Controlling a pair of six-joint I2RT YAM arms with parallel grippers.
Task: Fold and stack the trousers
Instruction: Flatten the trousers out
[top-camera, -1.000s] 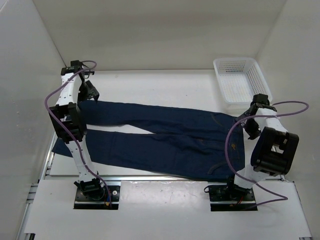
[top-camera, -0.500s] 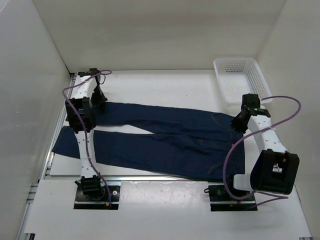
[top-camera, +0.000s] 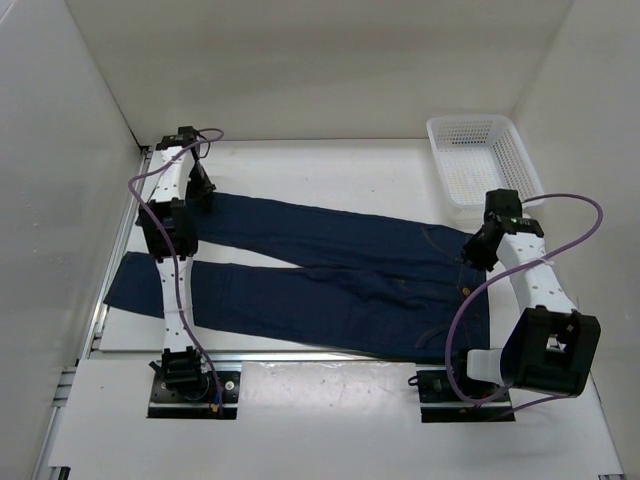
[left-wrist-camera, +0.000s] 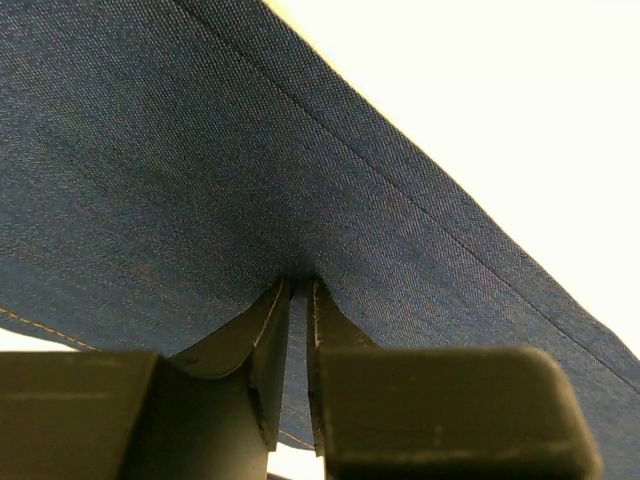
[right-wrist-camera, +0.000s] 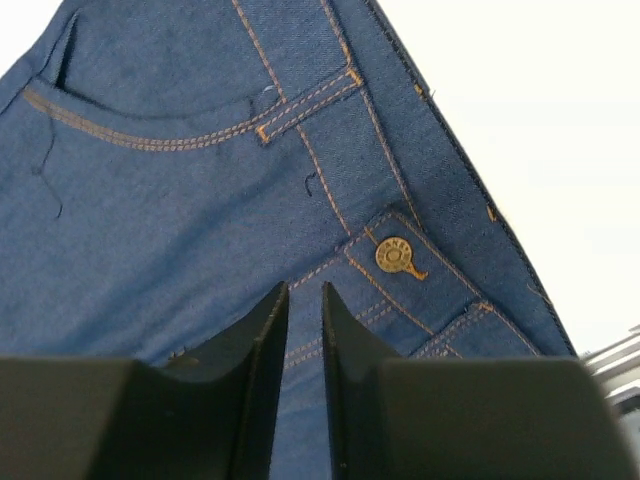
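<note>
The trousers (top-camera: 330, 270), dark blue jeans, lie flat across the table with the legs to the left and the waist to the right. My left gripper (top-camera: 200, 192) sits at the cuff end of the far leg. In the left wrist view its jaws (left-wrist-camera: 297, 285) are pinched on a pucker of denim (left-wrist-camera: 200, 170). My right gripper (top-camera: 472, 252) is at the far corner of the waistband. Its jaws (right-wrist-camera: 305, 290) stand narrowly apart above stitched denim, beside the brass button (right-wrist-camera: 394, 256) and below a pocket (right-wrist-camera: 150, 90).
A white mesh basket (top-camera: 478, 160) stands at the back right, just beyond the right arm. White walls close in the table on three sides. The near leg's cuff (top-camera: 125, 285) reaches the table's left edge.
Both grippers went from open to nearly closed, the left one on the denim and the right one above it. The left arm swung in over the far leg's cuff, and the right arm rose and moved a little left over the waistband.
</note>
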